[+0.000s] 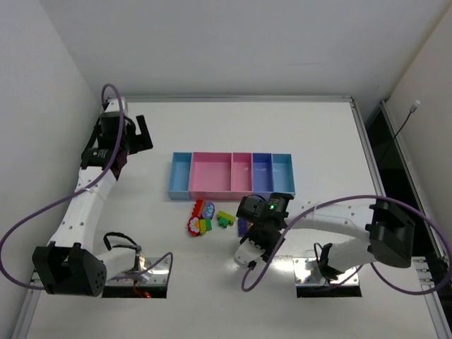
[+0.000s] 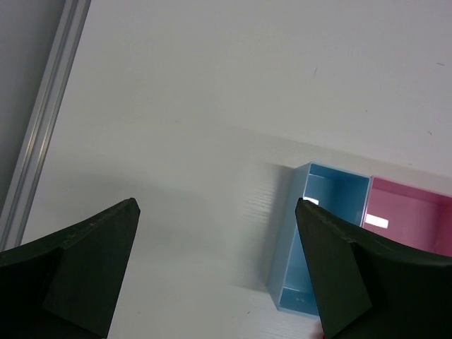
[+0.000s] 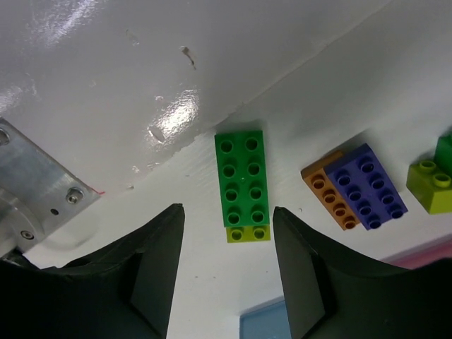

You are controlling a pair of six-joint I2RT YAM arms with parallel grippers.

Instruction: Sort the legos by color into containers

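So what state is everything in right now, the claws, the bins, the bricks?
left gripper: wide open, empty, over the table.
right gripper: open, jaws either side of the green brick, not gripping.
green brick: on top of a lime-green brick, studs up.
containers: all five empty.
legos: loose in front of the containers, unsorted.

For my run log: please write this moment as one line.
left tool: open, empty | right tool: open, aimed at green lego, not gripped
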